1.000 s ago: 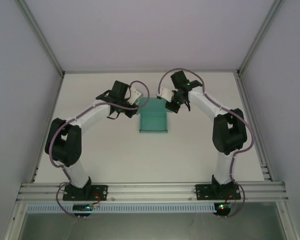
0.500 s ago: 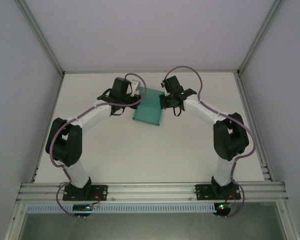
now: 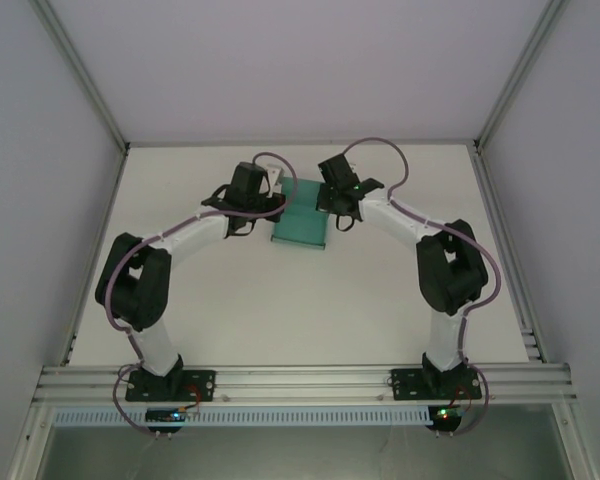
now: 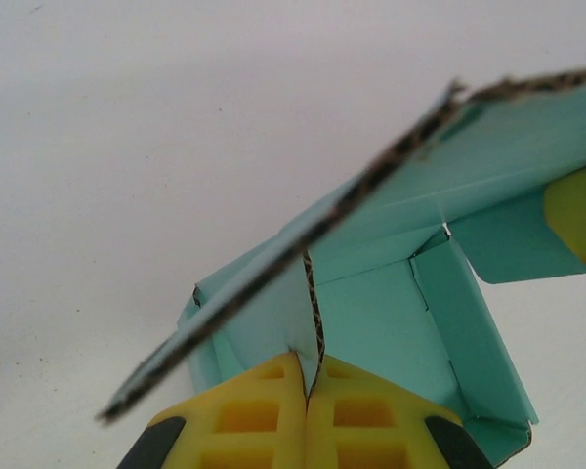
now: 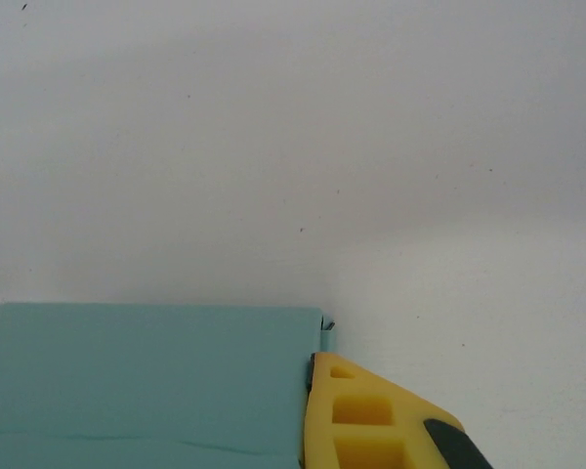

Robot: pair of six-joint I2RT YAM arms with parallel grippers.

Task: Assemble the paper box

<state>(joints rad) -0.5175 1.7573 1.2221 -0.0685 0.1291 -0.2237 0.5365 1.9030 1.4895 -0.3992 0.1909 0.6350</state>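
1. From the near edge of the surface point(image 3: 280, 310), both arms reach inward and meet at the paper box point(image 3: 302, 226), which sits in the far half between the two grippers.
2. The left gripper point(image 4: 308, 389) is at the box's far-left corner. Its jaws are pressed together on the raw edge of an upright teal panel.
3. The right gripper point(image 3: 332, 196) is at the far-right corner. In the right wrist view, one of its yellow fingers point(image 5: 318, 415) lies hard against the edge of a flat teal panel. The other finger is hidden, so it cannot be told whether these jaws are clamped on the card.
4. The assembly looks partly done. The left wrist view shows walls already raised along their creases into an open tray. One broad panel slants over the top, and a loose flap hangs out to the right.
5. What likely remains is folding in the loose flap, bringing the broad panel down and tucking it shut.
6. The card is thin, plain teal-green with darker cut edges and crisp folds. Whether the box rests on the surface or is held just above it cannot be told.
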